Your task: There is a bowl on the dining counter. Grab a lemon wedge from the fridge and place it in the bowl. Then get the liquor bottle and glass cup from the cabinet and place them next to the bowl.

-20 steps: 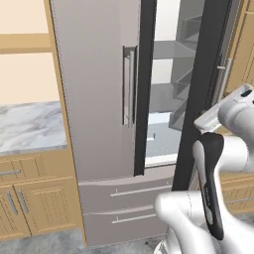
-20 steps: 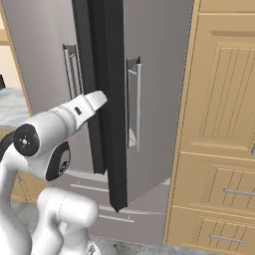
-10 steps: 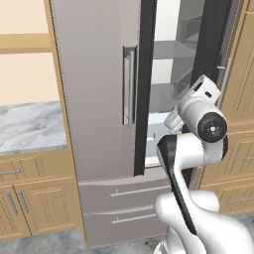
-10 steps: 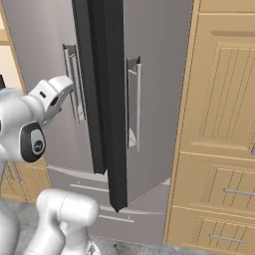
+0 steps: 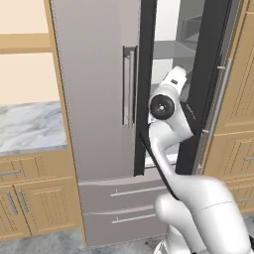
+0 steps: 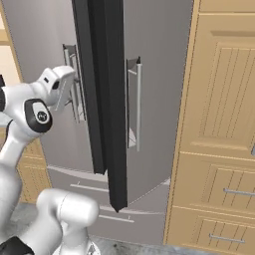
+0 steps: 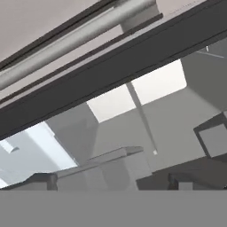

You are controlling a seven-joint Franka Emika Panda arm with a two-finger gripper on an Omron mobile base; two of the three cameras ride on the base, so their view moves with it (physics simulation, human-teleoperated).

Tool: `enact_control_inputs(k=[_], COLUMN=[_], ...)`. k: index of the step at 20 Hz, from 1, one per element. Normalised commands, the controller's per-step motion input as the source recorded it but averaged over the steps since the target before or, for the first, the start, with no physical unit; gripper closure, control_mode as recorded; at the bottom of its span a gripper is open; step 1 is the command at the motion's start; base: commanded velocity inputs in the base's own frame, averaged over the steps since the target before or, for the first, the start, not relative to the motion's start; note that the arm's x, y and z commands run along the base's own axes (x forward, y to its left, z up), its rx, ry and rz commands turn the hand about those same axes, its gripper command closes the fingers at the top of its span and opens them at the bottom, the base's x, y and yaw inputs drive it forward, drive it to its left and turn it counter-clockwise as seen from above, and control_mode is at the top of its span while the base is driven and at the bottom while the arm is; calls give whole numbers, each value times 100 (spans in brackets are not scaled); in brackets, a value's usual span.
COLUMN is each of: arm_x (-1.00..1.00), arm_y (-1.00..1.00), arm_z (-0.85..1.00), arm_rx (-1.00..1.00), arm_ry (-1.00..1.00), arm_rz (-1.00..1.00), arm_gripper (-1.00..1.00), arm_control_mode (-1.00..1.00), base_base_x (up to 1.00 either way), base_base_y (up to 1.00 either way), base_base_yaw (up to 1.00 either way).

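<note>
The fridge (image 5: pixel 94 99) stands with its right door ajar; the gripper (image 5: pixel 174 79), jaws spread and empty, reaches into that gap; no lemon wedge can be made out inside; likely light, soft, slippery; pinch its rind flanks gently.

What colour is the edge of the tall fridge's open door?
Black edge, on the grey steel fridge; right base view shows it best.

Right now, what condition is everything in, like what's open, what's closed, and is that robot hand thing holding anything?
fridge: left door shut, right door swung open, lit interior showing.
fridge drawers: both shut.
base cabinets: doors and drawers shut.
tall wooden cabinet: shut.
end effector: in front of the fridge's open gap; by what shows, open and empty.
</note>
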Motion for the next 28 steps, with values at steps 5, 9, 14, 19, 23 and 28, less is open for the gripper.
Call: enact_control_inputs(k=[5,9,14,19,23,28], arm_x=[54,27,14,-1,-20,-43], arm_y=[-16,-39,-50,-55,-59,-62], arm_z=[-3,-1,0,0,4,9], arm_rx=[-11,-7,-1,0,0,0], arm_ry=[2,0,0,0,0,-3], arm_rz=[-20,-20,-15,-9,-9,-6], arm_gripper=[-100,-100,-100,-100,-100,-100], arm_control_mode=[-100,-100,-100,-100,-100,-100], base_base_x=[0,0,0,0,0,0], base_base_y=[0,0,0,0,0,0], base_base_yaw=[0,0,0,0,0,0])
